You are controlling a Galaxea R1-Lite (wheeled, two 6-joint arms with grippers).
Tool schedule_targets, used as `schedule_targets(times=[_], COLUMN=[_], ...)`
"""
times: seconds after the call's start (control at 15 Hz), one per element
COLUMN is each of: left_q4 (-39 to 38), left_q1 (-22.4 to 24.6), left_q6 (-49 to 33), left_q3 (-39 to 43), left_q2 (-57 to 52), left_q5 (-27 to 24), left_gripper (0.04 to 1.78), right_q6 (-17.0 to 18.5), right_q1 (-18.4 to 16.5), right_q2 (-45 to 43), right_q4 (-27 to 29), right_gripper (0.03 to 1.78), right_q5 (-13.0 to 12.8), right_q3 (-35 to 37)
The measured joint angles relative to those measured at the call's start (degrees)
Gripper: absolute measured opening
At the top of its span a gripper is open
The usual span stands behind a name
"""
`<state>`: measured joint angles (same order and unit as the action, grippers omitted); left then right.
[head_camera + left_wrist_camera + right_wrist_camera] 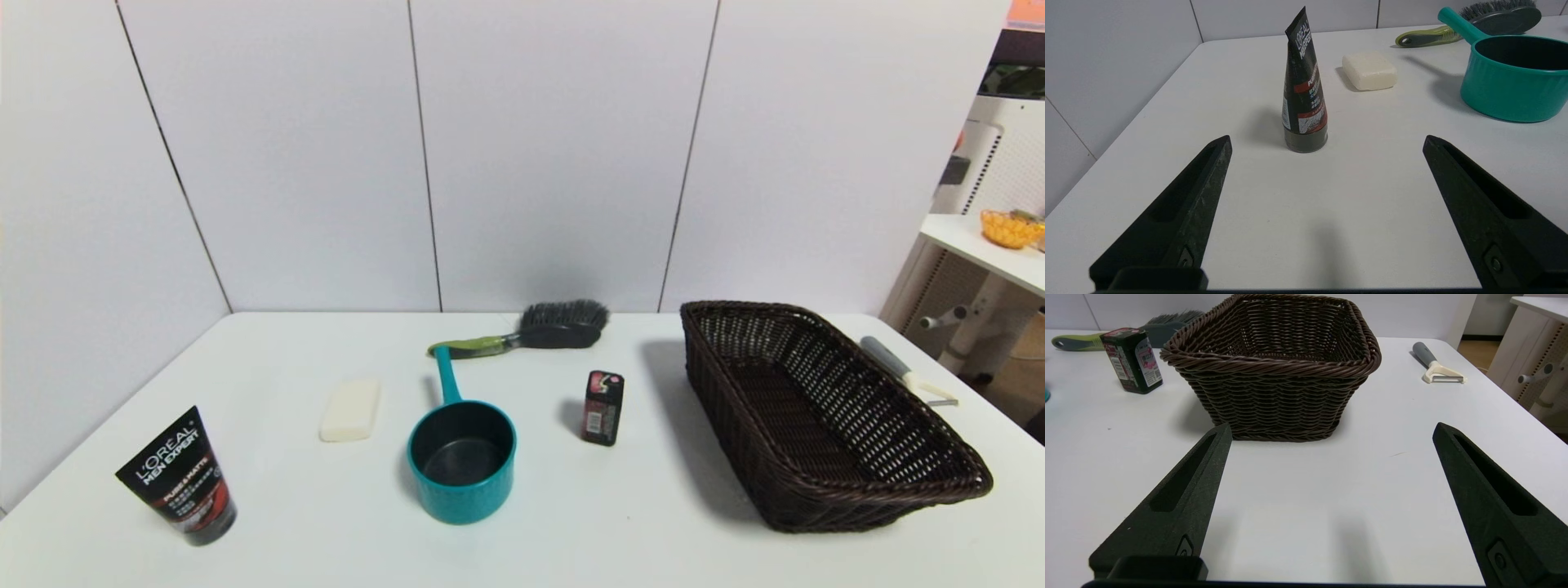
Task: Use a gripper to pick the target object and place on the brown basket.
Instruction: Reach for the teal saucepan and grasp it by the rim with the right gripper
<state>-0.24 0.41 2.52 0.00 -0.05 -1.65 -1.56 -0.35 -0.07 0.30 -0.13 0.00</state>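
A smooth white surface (571, 523) carries everything. The teal saucepan (462, 460) stands upright near the middle, slightly left of centre, round and glossy outside with a dark matte inside; its straight teal handle (446, 374) points to the far side, the tip close to the green handle of a black bristle brush (545, 329) that lies along the far edge. To the left of the saucepan lies a pale, rounded rectangular soap bar (350, 409), and farther left and nearer stands a black L'Oréal Men Expert tube (181, 478), wedge-shaped and resting on its cap. To the right of the saucepan a small black box with pink print (602, 407) stands upright.

The brown basket (824, 412) sits on the right, well apart from the saucepan: a long rectangular wicker tray of dark woven strands, with sloping open-weave sides and a twisted rim. Just beyond its right side lies a peeler with a grey handle and cream head (904, 371).

The left gripper (1327, 143) hangs low over the near left of the surface, its dark pointed fingers (1188, 208) spread wide and holding nothing, facing the tube. The right gripper (1331, 430) hangs over the near right, fingers likewise wide apart and empty, facing the basket's near end.
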Motion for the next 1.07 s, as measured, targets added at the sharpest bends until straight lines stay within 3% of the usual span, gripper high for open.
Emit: schedule_targets(times=[0.8, 1.07], left_q4=[0.02, 0.0], left_q1=[0.0, 0.0], left_q6=[0.01, 0.0], left_q3=[0.0, 0.0], left_q2=[0.0, 0.0], left_q5=[0.0, 0.0], left_gripper=[1.69, 1.69], right_q6=[-0.41, -0.45], right_q1=[0.0, 0.17], right_q2=[0.87, 8.56], right_q4=[0.68, 0.74], right_gripper=[1.7, 1.7], right_q5=[-0.07, -0.02], right_q3=[-0.62, -11.41])
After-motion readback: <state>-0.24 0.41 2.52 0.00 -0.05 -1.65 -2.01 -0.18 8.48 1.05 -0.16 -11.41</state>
